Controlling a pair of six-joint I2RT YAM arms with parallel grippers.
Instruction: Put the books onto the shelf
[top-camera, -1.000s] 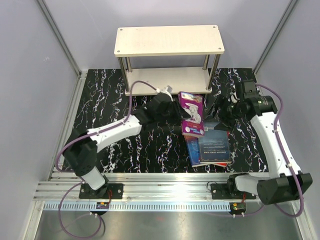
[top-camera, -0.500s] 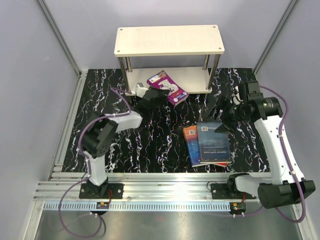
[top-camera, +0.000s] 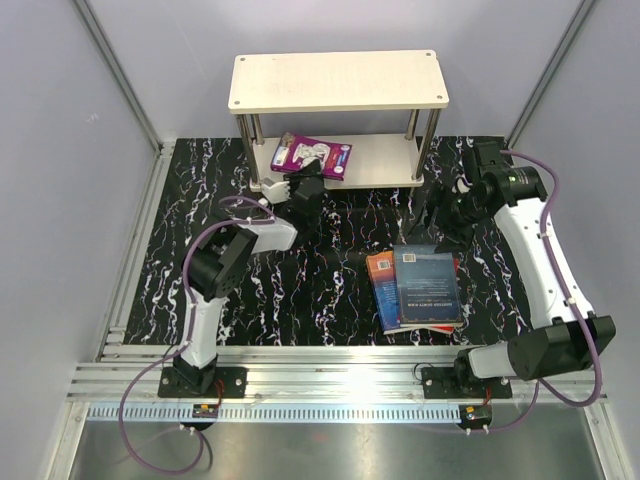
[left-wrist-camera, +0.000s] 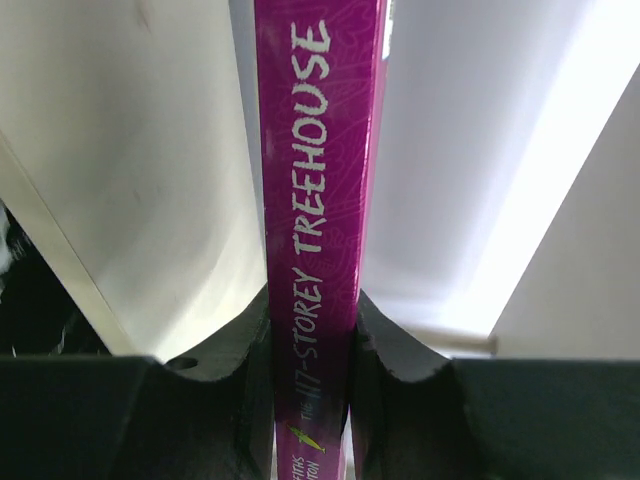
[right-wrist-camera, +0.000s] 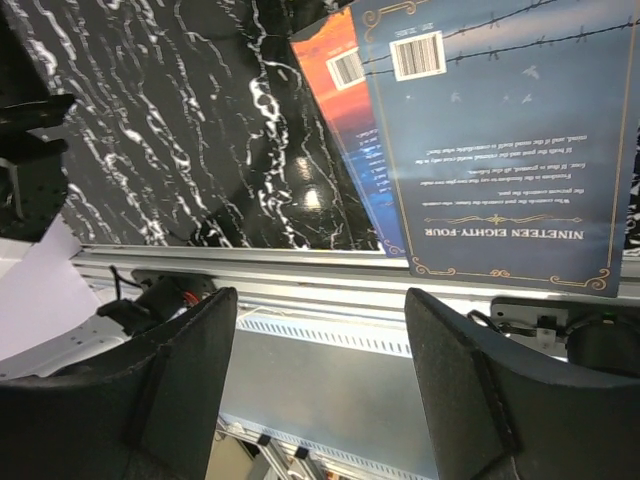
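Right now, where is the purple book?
In the top view, the purple book is pinched in the left gripper, over the left end of the lower board of the shelf.

The tabletop (top-camera: 300, 290) looks glossy, the shelf (top-camera: 340, 80) matt (posts (top-camera: 247, 140) polished metal).

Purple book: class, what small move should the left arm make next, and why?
Probably ease it further in over the lower board of the shelf. The left pincer grips the purple book by its spine, and the book looks only partly in between the boards.
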